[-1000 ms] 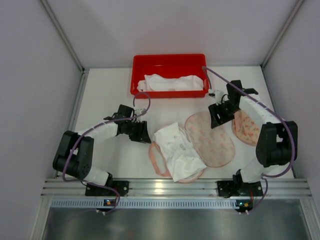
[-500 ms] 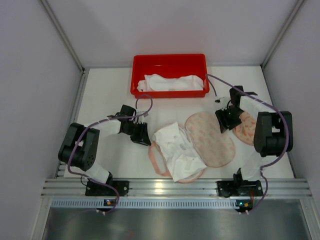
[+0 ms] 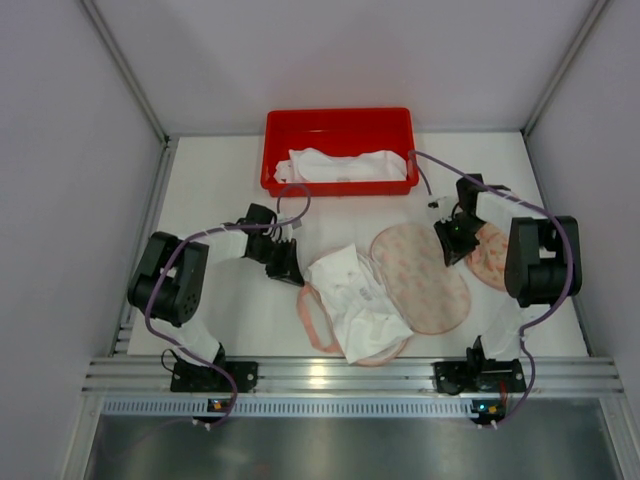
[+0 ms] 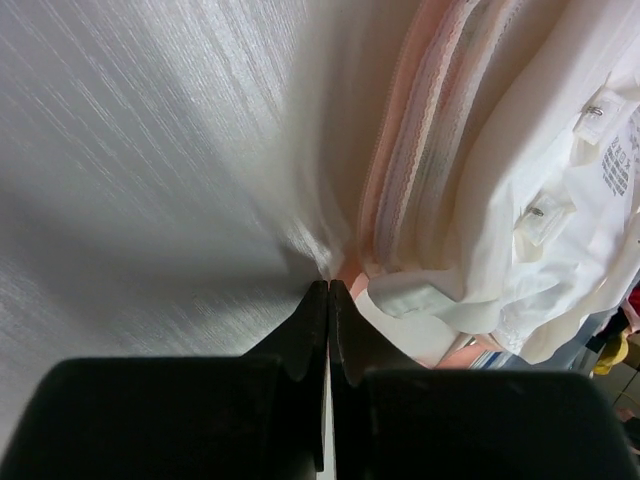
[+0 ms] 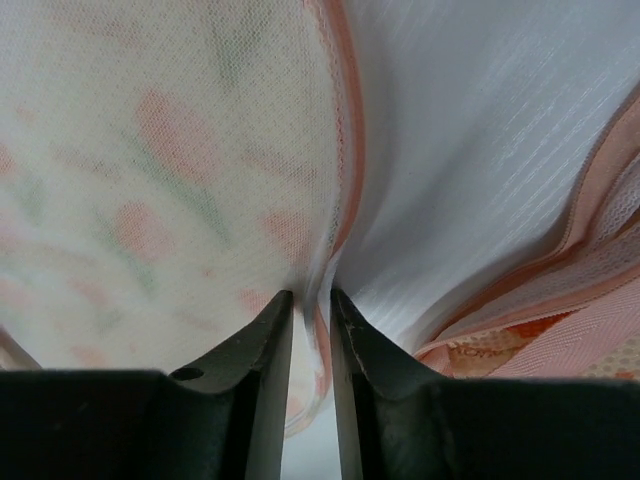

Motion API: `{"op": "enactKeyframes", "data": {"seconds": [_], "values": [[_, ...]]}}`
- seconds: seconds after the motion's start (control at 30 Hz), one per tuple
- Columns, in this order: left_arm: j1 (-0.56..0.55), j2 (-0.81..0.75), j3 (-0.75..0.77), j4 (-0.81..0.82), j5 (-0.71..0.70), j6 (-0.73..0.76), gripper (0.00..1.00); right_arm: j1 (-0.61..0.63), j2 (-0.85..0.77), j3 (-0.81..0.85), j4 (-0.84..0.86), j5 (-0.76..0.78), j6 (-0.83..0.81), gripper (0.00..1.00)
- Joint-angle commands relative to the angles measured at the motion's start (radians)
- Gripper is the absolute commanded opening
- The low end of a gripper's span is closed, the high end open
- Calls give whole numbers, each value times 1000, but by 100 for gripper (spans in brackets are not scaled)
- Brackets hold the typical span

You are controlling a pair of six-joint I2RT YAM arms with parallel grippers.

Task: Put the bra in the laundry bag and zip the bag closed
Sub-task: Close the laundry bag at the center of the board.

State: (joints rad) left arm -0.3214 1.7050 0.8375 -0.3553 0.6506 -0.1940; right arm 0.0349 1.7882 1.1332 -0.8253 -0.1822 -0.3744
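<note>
The white bra (image 3: pixel 352 297) lies crumpled at the table's front middle, with a pink lace-edged band (image 4: pixel 420 150) under its left side. My left gripper (image 3: pixel 291 268) is at the bra's left edge. In the left wrist view my left gripper (image 4: pixel 328 287) is shut, and the pink band's edge is at its tips. The pink floral mesh laundry bag (image 3: pixel 420 280) lies flat to the right. My right gripper (image 3: pixel 447 243) is at its right rim. In the right wrist view my right gripper (image 5: pixel 311 295) is closing on the bag's pink edge (image 5: pixel 345 150).
A red bin (image 3: pixel 338 115) holding white cloth (image 3: pixel 340 165) stands at the back middle. A second pink floral piece (image 3: pixel 492 258) lies right of the right gripper, and it also shows in the right wrist view (image 5: pixel 570 330). White walls enclose the table on three sides.
My right gripper has moved right and nearer, from over the bag's top to its right rim. My left arm's elbow has swung in, and its gripper stays at the bra's left edge.
</note>
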Motion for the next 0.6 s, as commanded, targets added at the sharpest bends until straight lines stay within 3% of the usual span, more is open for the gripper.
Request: {"op": "enactKeyframes", "data": {"seconds": [0.0,0.2,0.23,0.33,0.57], "values": [[4,22,8,3,-37,41,0,-12,28,11,40,-31,3,21],[5,22,18,-20,56,64,0,-26,37,27,26,-51,9,16],[7,16,15,-24,67,64,13,-26,36,27,23,-53,9,16],[13,-11,-14,-24,78,65,28,-24,28,23,18,-62,8,16],[15,-13,-34,-24,101,57,37,-26,19,22,14,-68,6,16]]}}
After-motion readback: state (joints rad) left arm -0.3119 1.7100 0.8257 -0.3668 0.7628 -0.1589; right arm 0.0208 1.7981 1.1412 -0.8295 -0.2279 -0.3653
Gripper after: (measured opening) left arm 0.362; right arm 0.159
